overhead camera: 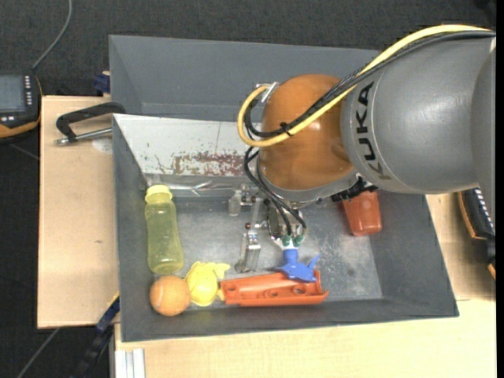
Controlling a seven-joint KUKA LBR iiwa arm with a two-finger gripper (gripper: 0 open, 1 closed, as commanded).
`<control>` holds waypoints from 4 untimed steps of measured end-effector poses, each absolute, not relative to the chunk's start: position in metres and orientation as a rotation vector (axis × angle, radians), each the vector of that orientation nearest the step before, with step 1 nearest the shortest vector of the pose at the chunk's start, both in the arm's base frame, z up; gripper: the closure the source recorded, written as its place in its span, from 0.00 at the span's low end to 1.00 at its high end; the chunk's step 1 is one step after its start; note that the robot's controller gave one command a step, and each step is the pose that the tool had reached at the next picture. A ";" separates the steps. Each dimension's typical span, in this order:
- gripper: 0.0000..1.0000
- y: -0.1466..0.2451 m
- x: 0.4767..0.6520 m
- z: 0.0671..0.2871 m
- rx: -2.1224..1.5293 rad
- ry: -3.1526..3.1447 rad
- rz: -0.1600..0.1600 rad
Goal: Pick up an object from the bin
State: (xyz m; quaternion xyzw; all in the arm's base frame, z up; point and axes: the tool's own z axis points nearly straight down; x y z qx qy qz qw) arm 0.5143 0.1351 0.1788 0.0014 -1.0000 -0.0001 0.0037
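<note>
Nearest, along the front wall, red piece (272,291); touching its right end, blue toy (298,268), looks light, hard, knobbly, best pinched across its middle; just behind and above, gripper (274,237), spread or pressed together: cannot tell.

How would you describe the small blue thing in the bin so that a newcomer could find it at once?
Look into the grey metal bin and follow its near wall to the long flat orange piece lying along it. At that piece's right end sits the small blue thing. It is the only blue item inside the bin; everything next to it is orange or yellow.
</note>
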 end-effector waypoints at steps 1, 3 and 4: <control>0.00 0.134 0.516 0.183 0.002 -3.143 -0.002; 0.00 0.045 0.503 0.106 -0.019 -3.137 -0.003; 0.00 0.038 0.496 0.089 0.000 -3.142 -0.005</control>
